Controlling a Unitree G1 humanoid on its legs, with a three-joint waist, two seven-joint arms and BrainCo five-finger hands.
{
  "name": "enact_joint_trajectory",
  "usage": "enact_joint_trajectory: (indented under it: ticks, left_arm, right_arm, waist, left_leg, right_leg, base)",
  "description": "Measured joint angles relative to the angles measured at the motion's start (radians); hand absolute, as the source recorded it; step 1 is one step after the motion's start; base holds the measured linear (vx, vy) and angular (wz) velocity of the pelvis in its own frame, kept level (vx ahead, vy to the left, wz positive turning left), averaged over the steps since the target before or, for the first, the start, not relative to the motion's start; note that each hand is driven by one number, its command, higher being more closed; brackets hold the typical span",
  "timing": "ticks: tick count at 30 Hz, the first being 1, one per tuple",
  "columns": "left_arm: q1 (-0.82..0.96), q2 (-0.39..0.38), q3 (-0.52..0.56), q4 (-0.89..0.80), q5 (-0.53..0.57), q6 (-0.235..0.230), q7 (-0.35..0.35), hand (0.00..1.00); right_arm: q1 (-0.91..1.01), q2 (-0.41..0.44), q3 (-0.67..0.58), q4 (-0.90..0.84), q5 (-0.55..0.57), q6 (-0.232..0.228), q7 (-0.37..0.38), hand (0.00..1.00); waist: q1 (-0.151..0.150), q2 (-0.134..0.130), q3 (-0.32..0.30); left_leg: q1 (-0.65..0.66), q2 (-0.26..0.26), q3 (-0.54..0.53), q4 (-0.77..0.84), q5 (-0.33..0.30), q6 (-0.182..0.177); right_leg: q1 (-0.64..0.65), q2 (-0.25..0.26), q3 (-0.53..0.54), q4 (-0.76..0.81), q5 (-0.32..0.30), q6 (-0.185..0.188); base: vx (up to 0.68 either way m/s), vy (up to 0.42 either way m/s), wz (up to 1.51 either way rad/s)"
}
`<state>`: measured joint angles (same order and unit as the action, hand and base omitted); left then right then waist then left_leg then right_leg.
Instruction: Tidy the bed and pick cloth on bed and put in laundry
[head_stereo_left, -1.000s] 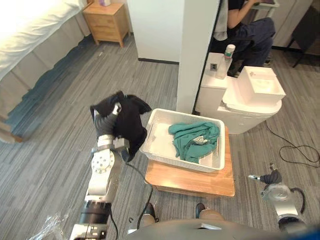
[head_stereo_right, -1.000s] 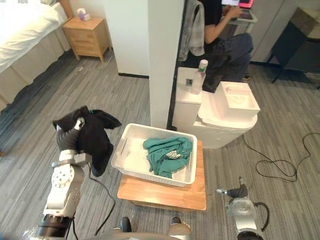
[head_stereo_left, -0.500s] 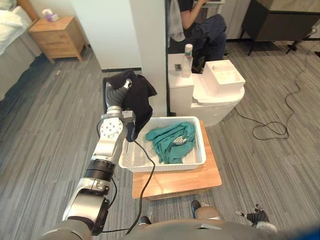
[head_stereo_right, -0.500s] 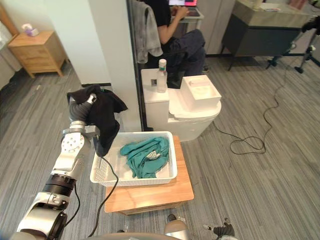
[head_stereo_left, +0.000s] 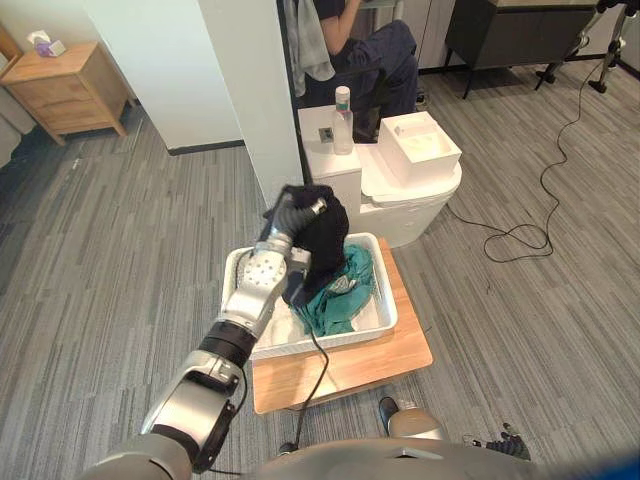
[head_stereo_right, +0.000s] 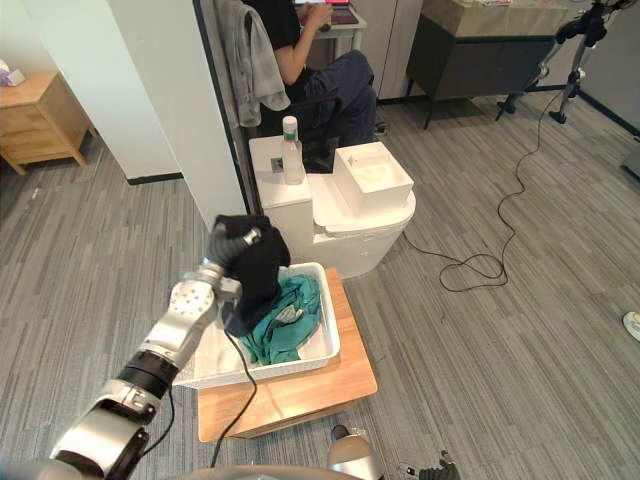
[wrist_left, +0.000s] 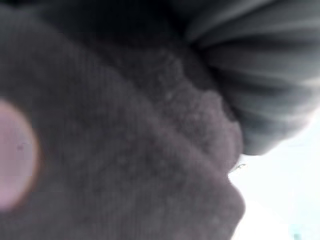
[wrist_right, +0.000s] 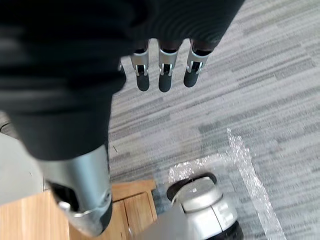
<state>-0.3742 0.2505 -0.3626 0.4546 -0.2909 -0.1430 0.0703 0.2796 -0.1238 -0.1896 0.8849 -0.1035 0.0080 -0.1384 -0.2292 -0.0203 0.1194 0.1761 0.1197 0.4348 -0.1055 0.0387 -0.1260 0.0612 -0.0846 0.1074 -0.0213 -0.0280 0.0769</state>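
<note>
- No word, number or sign can be read in any of the views.
- The bottle (head_stereo_left: 342, 120) on the white unit carries a band round its neck; any print on it is too small to make out.
</note>
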Motion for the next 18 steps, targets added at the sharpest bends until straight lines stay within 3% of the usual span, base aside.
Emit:
enact_joint_trajectory:
  ticks: [6, 12, 18]
  left_arm:
    - [0.134, -0.067, -0.157, 0.029, 0.051, 0.063, -0.011, 1.00]
    - [0.190, -0.094, -0.198, 0.105, 0.088, 0.102, 0.022, 1.00]
    - [0.196, -0.105, -0.164, 0.209, 0.198, 0.124, 0.161, 1.00]
  right_arm:
    - [-0.003, 0.009, 0.000, 0.022, 0.000, 0.000, -0.001, 0.00]
    - [-0.007, 0.038, 0.005, 0.039, 0.000, 0.000, -0.005, 0.00]
    - [-0.007, 0.045, 0.040, 0.041, 0.001, 0.000, -0.022, 0.00]
  waist:
    - [0.009, 0.008, 0.003]
    - [0.023, 0.008, 0.003]
    - [0.027, 0.007, 0.002]
  left_leg:
    - [-0.001, 0.002, -0.004, 0.000, -0.001, 0.000]
    - [-0.004, 0.001, -0.010, 0.000, -0.001, 0.000]
    - [-0.018, -0.001, -0.032, 0.000, -0.001, 0.000]
  right_leg:
    - [0.000, 0.001, -0.003, 0.002, -0.007, -0.003]
    - [0.000, -0.001, -0.011, 0.003, -0.012, 0.003]
    - [-0.001, -0.006, -0.032, 0.002, -0.014, 0.006]
  base:
    - [0.00, 0.000, 0.00]
    - [0.00, -0.010, 0.03]
    - [0.00, -0.010, 0.09]
